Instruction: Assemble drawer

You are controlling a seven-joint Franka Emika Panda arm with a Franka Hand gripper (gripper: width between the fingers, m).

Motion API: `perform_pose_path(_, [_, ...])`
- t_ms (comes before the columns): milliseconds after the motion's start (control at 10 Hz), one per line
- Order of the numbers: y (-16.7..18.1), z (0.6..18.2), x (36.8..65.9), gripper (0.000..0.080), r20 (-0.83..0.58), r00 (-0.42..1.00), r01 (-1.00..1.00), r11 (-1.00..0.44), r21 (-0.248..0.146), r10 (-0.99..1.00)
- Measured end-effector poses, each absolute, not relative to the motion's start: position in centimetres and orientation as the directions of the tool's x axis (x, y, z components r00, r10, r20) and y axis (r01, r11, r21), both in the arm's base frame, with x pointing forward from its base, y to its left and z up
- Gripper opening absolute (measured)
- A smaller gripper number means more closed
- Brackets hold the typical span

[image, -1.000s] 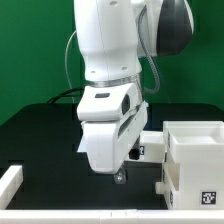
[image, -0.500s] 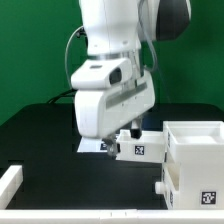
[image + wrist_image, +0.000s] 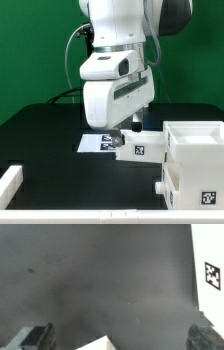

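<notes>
The large hollow white casing (image 3: 196, 158) stands at the exterior view's right, with a tag low on its front. A smaller low white tray box (image 3: 141, 149) with a tag lies just to its left. My gripper (image 3: 124, 131) hangs just above the tray box's near-left end, open and empty. In the wrist view the gripper (image 3: 118, 340) shows both dark fingers (image 3: 30, 339) far apart over the black table. A white corner of the tray box (image 3: 108, 344) pokes in between them.
The marker board (image 3: 98, 143) lies flat to the left of the tray box; one of its tags (image 3: 213, 276) shows at the wrist view's edge. A long white bar (image 3: 10, 184) lies at the exterior view's lower left. The table (image 3: 50, 150) is black.
The arm has risen and shifted slightly toward the exterior view's back. This uncovers the tray box and the marker board. The gripper stays open and empty.
</notes>
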State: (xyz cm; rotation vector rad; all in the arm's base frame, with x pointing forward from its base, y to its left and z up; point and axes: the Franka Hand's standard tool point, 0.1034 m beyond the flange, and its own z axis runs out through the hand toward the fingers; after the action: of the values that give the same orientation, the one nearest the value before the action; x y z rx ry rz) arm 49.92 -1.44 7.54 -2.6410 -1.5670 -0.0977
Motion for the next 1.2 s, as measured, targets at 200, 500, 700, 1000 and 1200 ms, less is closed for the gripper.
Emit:
perform_pose_path(200, [-1.4, 7.6, 49.7, 0.0649, 0.093, 0.506, 0.862, -0.506, -0.015, 0.858])
perform_pose_path(500, [0.8, 7.8, 46.6, 0.0649, 0.094, 0.736, 0.674, -0.739, -0.009, 0.671])
perform_pose_path(700, [2.7, 8.8, 46.7, 0.0649, 0.098, 0.856, 0.512, -0.859, -0.024, 0.508])
perform_pose_path(1000, [3.4, 8.8, 46.8, 0.0649, 0.128, 0.923, 0.368, -0.929, -0.03, 0.362])
perform_pose_path(1200, [3.6, 8.7, 46.5, 0.0649, 0.121, 0.971, 0.215, -0.975, -0.054, 0.207])
